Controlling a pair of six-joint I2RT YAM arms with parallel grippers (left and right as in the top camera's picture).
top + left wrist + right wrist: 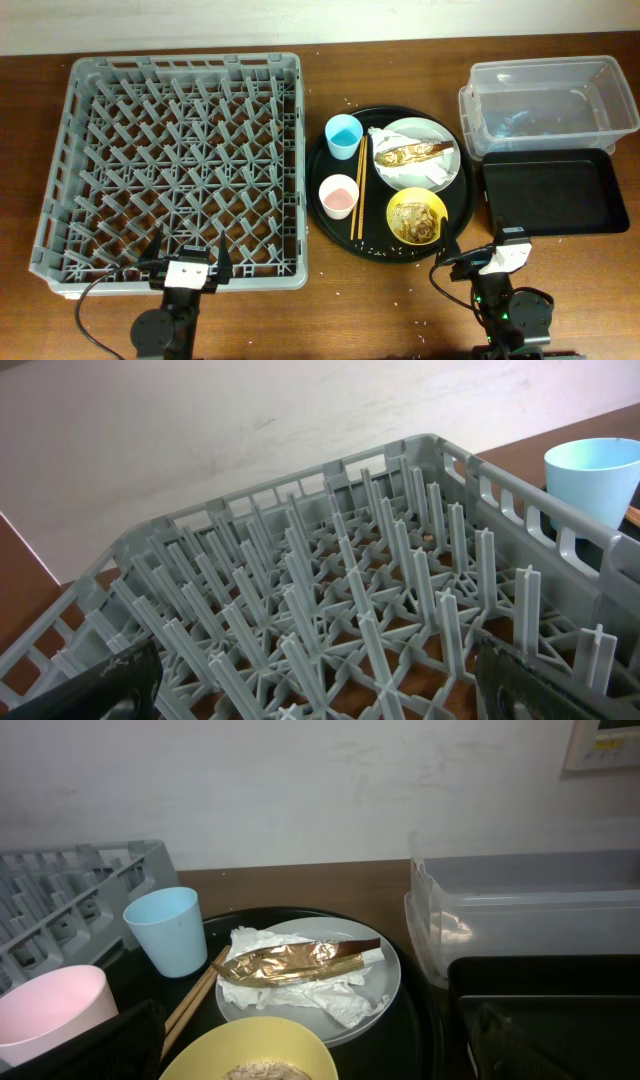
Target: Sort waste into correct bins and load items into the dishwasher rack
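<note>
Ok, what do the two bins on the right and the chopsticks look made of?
Clear tub: transparent, glossy plastic, with see-through walls and glints. Black tray: opaque, matte-looking, probably plastic. Chopsticks: thin, light brown sticks, likely wood or bamboo.

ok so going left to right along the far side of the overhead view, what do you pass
dishwasher rack → light blue cup → plate → clear tub

Even light — wrist cams maybe soft
</note>
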